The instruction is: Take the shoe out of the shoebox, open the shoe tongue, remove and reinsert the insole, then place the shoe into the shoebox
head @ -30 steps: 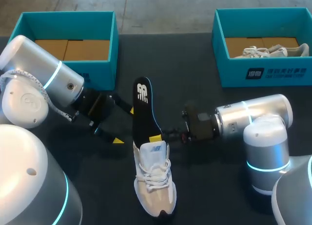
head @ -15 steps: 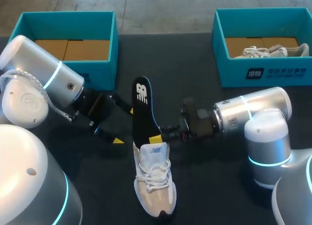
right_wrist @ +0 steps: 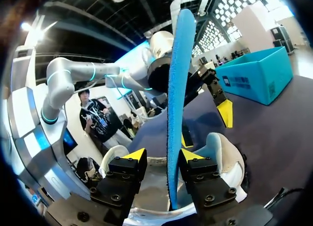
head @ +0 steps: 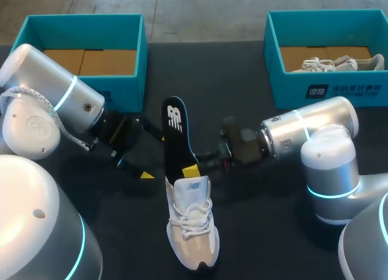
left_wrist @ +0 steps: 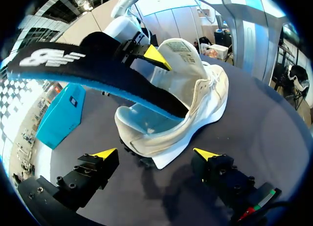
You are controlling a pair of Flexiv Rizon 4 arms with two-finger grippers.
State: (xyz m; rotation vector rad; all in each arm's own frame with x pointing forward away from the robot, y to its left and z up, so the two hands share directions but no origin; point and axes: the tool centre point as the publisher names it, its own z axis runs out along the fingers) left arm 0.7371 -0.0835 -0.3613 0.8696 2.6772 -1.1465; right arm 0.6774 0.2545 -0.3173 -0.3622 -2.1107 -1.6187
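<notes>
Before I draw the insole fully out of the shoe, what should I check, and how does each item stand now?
1. Grip on the insole: not ok. The right gripper has a finger by each face but is not shut on it.
2. Insole free of the shoe: not ok. Its front end sits inside the heel opening.
3. Shoe braced: not ok. The left gripper is open behind the heel, touching nothing.
4. Shoe stable: ok. It stands on its sole on the table.
5. Return spot: ok. The far-left shoebox holds only cardboard.
</notes>
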